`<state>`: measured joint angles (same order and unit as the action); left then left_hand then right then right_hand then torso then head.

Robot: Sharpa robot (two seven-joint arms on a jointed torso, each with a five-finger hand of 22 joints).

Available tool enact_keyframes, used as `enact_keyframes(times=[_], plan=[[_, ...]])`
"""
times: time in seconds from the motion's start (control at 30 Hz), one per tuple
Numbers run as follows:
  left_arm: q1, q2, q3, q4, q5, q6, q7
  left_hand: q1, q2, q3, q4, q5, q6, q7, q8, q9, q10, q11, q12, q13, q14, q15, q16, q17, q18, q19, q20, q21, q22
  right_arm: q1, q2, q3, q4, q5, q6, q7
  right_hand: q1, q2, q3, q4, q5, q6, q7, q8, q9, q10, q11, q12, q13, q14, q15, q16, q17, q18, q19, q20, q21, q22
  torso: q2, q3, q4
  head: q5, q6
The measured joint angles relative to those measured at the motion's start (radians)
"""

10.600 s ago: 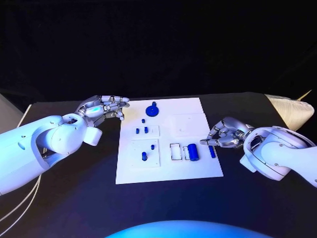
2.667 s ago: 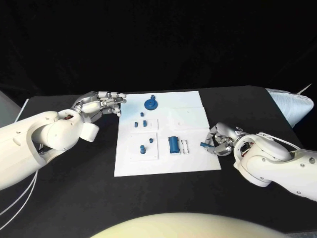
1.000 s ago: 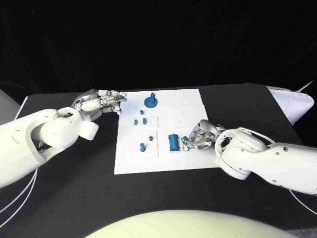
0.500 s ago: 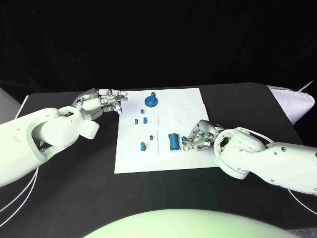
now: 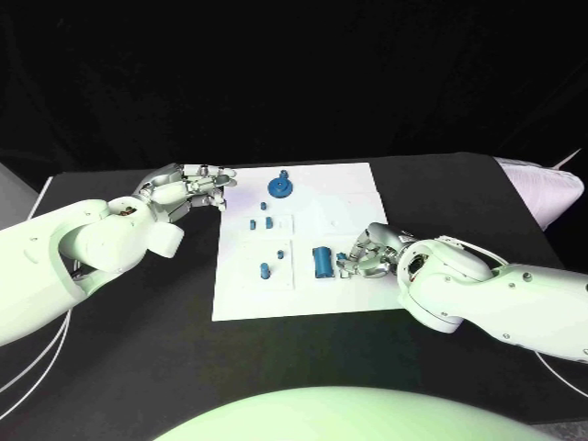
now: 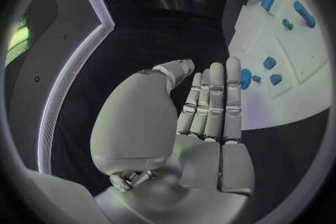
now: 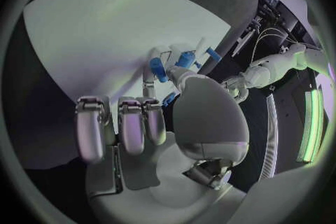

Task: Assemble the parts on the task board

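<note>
Misalignment looks the main hazard: the right hand [image 5: 371,253] works low over the right side of the task board [image 5: 354,197], just beside the blue cylinder [image 5: 322,261], and a sideways nudge from its fingers could, I judge, roll that cylinder or shove the board across the black table [image 5: 135,367]. That hand's fingers are drawn close together around a small blue part [image 7: 185,60] at their tips, which it appears to pinch above the board, though the contact is partly hidden. The left hand [image 5: 186,191] hovers off the board's far left corner, fingers loosely curled, holding nothing.
</note>
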<state>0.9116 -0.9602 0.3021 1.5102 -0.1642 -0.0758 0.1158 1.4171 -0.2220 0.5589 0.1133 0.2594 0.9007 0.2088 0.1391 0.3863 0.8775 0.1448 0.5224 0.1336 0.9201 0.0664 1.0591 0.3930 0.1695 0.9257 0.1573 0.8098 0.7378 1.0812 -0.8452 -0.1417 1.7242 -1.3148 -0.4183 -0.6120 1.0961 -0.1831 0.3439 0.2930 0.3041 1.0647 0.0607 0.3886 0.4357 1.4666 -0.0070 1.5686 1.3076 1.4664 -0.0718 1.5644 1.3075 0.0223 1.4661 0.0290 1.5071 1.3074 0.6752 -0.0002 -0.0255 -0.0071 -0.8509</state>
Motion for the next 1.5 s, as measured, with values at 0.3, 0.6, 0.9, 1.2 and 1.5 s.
enact_keyframes(times=[0.3, 0.6, 0.9, 1.2, 1.5], plan=[[0.0, 0.0, 0.0, -0.001, 0.0, 0.0, -0.001, -0.001, 0.001, 0.0, 0.0, 0.0, 0.0, 0.0, 0.0, 0.0, 0.0, 0.0, 0.0, 0.0, 0.0, 0.0, 0.0, 0.0, 0.0, 0.0, 0.0, 0.0, 0.0, -0.001, -0.006, -0.001, 0.012, -0.01, -0.003, -0.002, -0.041, 0.008, -0.014, 0.0, 0.0, 0.0, 0.0, 0.0, -0.002, 0.0, 0.0, 0.0, 0.0, 0.0, 0.0, 0.0, 0.0, 0.0, 0.0, 0.0, 0.003, 0.0, 0.0, 0.0004, 0.0006, -0.001, -0.001], [0.0, 0.0, 0.0, -0.002, 0.0, 0.001, -0.001, -0.001, 0.001, 0.003, 0.003, 0.0, 0.0, 0.0, 0.0, 0.0, 0.0, 0.0, 0.0, 0.0, 0.0, 0.0, 0.0, 0.0, 0.0, 0.0, 0.0, 0.0, -0.001, -0.001, -0.01, 0.0, 0.014, -0.028, -0.006, -0.007, -0.068, 0.024, -0.018, -0.002, 0.028, 0.003, -0.003, 0.0, -0.003, 0.0, 0.0, 0.0, 0.0, 0.0, 0.0, 0.0, 0.0, 0.0, 0.0, 0.0, 0.009, 0.001, 0.0, 0.0003, 0.0002, 0.0, -0.001], [0.0, 0.0, 0.0, -0.002, 0.0, 0.001, -0.002, -0.001, 0.001, 0.003, 0.003, 0.0, 0.0, 0.0, 0.0, 0.0, 0.0, 0.0, 0.0, -0.001, 0.0, 0.0, 0.0, 0.001, 0.0, 0.0, 0.0, 0.0, -0.001, -0.001, -0.009, 0.0, 0.015, -0.04, -0.009, -0.01, -0.054, 0.038, 0.006, -0.003, 0.052, 0.003, -0.003, 0.0, -0.004, 0.0, 0.0, 0.0, 0.0, 0.0, 0.0, 0.0, 0.0, 0.0, 0.0, 0.0, -0.004, 0.001, 0.0, -0.0007, 0.0006, 0.0, -0.001], [0.0, -0.001, 0.0, -0.002, 0.0, 0.002, -0.004, -0.001, 0.001, 0.003, 0.003, 0.0, 0.0, 0.0, 0.0, 0.0, 0.0, 0.0, 0.0, -0.001, 0.0, 0.0, 0.0, 0.001, 0.0, 0.0, 0.0, 0.0, -0.001, -0.001, -0.028, 0.0, 0.027, -0.035, -0.008, -0.002, -0.036, -0.006, -0.012, -0.006, -0.023, 0.003, -0.003, 0.002, -0.004, 0.0, 0.0, 0.0, 0.0, 0.0, 0.0, 0.0, 0.0, 0.0, 0.0, 0.0, -0.018, 0.001, 0.0, -0.0007, 0.0009, 0.001, -0.003], [0.0, -0.002, 0.0, -0.002, 0.0, 0.002, -0.005, -0.001, 0.001, 0.003, 0.003, 0.0, 0.0, 0.0, 0.0, 0.0, 0.0, 0.0, 0.0, -0.001, 0.0, 0.0, 0.0, 0.0, 0.0, 0.0, 0.0, 0.0, -0.001, -0.001, -0.079, 0.0, 0.058, -0.007, -0.007, 0.035, -0.018, 0.029, -0.231, -0.002, -0.108, 0.003, -0.003, 0.014, -0.006, 0.0, 0.0, 0.0, 0.0, 0.0, 0.0, 0.0, 0.0, 0.0, 0.0, 0.0, -0.018, 0.0, 0.0, -0.0006, -0.0006, 0.004, -0.001]])
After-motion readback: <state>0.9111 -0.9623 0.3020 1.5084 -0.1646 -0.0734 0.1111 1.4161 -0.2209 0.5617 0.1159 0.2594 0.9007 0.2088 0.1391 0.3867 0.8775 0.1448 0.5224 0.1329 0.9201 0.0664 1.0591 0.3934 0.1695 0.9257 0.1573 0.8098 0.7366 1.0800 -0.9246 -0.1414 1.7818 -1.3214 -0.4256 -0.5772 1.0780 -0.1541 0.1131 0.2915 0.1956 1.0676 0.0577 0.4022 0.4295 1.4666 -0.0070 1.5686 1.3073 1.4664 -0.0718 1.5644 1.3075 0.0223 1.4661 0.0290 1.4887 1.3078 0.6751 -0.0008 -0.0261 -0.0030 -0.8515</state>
